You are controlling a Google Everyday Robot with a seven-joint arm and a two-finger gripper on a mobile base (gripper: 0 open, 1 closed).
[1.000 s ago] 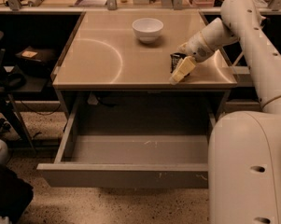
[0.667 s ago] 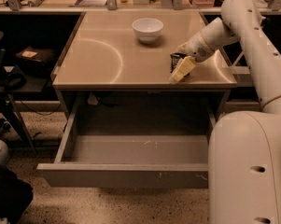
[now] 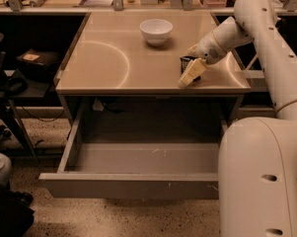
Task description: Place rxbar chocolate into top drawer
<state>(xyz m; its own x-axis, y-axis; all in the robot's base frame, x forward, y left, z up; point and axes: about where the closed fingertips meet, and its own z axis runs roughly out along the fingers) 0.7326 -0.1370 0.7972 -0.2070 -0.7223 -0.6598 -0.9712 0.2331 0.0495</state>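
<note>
Though its jaws' state is unclear, the gripper (image 3: pixel 188 78) touches the black rxbar chocolate (image 3: pixel 186 62) on the tabletop (image 3: pixel 103 58).

Open top drawer (image 3: pixel 133 185); rxbar chocolate (image 3: pixel 187 63) at gripper (image 3: pixel 191 74)

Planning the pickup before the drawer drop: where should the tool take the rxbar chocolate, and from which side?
Take the rxbar chocolate across its narrow width, from above: it seems to lie flat near the right front edge of the table, so only its thin side edges offer a pinch. The tool is right at it, partly covering it.
</note>
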